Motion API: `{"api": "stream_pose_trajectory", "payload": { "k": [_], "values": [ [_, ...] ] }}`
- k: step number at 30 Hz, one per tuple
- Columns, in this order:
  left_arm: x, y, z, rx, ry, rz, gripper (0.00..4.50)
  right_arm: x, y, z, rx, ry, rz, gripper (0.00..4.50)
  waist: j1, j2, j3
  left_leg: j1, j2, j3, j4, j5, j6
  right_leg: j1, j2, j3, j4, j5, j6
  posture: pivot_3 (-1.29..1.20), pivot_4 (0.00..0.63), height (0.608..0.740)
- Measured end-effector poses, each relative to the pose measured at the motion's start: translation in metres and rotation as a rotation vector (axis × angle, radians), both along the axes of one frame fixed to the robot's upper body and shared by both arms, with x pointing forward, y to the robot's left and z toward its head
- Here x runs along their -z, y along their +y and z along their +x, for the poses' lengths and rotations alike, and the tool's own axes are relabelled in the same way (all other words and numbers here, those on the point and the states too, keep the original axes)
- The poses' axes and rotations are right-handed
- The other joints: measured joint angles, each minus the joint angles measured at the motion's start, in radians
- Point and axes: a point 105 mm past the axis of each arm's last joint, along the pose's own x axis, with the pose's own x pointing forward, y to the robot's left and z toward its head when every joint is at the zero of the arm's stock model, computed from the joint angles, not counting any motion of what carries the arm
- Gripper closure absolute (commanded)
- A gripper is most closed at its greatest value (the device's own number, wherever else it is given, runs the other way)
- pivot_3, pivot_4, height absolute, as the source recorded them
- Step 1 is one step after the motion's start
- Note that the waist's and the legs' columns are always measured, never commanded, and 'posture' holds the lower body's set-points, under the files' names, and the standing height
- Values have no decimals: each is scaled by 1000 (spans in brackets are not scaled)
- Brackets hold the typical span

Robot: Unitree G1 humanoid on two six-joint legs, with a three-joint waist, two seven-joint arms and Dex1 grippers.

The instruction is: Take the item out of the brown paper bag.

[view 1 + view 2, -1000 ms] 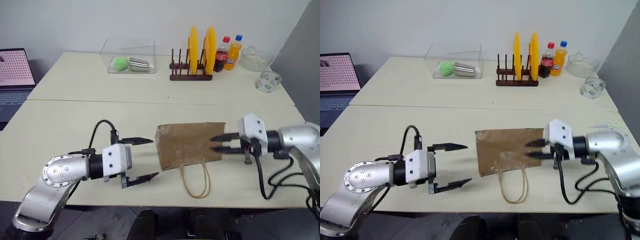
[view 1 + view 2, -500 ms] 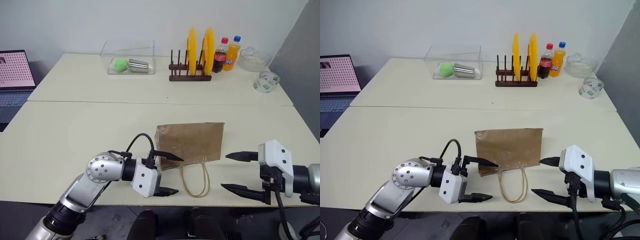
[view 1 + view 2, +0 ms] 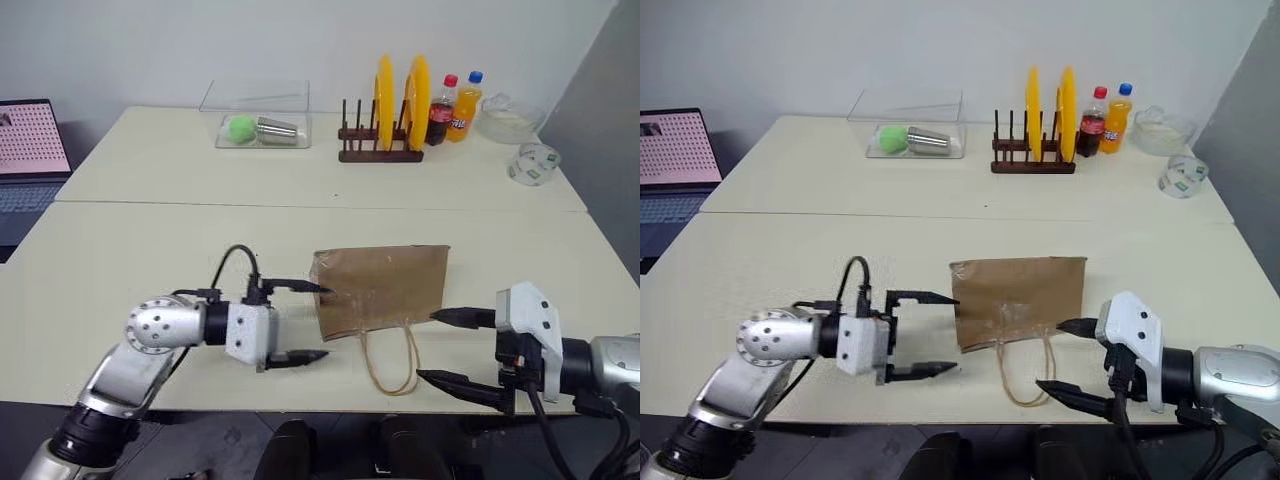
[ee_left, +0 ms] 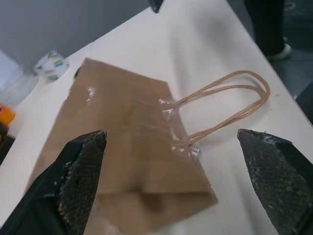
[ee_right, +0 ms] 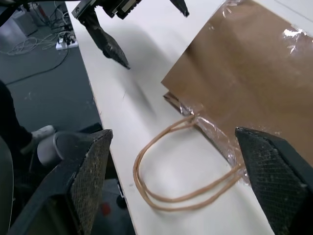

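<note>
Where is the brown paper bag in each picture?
Left eye view: brown paper bag in the middle, between the grippers.
Right eye view: middle.
Left wrist view: left and centre.
Right wrist view: upper right.
Shared landmark: its loop handles, lying toward the table's near edge.

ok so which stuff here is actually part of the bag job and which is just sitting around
Part of the job:
- brown paper bag, lying flat, handles toward the near table edge
- left gripper, open, beside the bag
- right gripper, open, near the handles
- the item itself can't be seen

Just lying about:
- plate rack with yellow plates
- two drink bottles
- clear box
- tape roll
- laptop
</note>
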Motion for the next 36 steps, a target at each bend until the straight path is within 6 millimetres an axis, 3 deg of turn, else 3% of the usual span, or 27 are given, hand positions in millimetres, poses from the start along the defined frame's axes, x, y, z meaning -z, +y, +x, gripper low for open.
{"api": "stream_pose_trajectory", "payload": {
  "k": [11, 19, 26, 36],
  "values": [
    [-4, 0, 11, 34, -10, 16, 0, 13, -1, -7, 68, 49, 16, 297, 3, 0, 0, 0, 0, 1, 0, 0, 0, 1, 0, 0, -1, 0, 0, 0, 150, 740],
    [6, -29, 12, 154, -38, 21, 0, 19, 1, -8, 117, 40, 29, 297, 5, 0, 0, 0, 0, 0, 0, 0, 0, 2, 0, 0, -3, 0, 1, 0, 150, 740],
    [25, -54, 10, 282, -105, 74, 0, 21, 0, -8, 140, 29, 12, 297, 5, 0, 0, 0, 0, 0, 0, 0, 0, 2, 0, 0, -4, 1, 1, 0, 150, 740],
    [45, -67, 14, 338, -165, 115, 0, 20, -2, -9, 160, 15, -10, 297, 5, 0, 0, -1, 0, 0, 0, -1, 2, 4, 0, 0, -9, 2, 4, 0, 150, 740]
  ]
}}
